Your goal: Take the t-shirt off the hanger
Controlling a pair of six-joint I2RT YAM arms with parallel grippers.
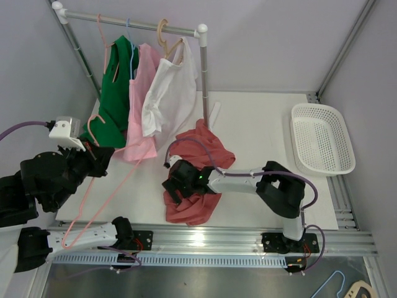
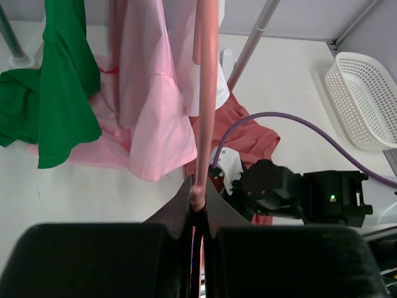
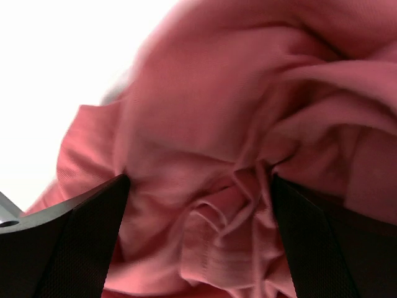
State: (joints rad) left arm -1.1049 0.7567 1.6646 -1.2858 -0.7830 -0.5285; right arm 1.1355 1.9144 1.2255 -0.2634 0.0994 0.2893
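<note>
Pink hanger (image 2: 205,93) is being gripped by the clenched left end effector (image 2: 197,205). Mid-table (image 1: 260,124), the released right end effector (image 3: 198,211) is straddling the crumpled red t-shirt (image 1: 211,149). Behind, a green top (image 1: 115,87), pink top (image 1: 144,93) and white top (image 1: 167,93) are hanging on the rack (image 1: 133,23).

pale grey walls (image 1: 260,43), white table (image 1: 260,127), perhaps metal floor (image 1: 205,282) below

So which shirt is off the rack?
The red t-shirt, crumpled on the table under the right gripper; green shirt, pink shirt and white shirt hang on the rail.
</note>
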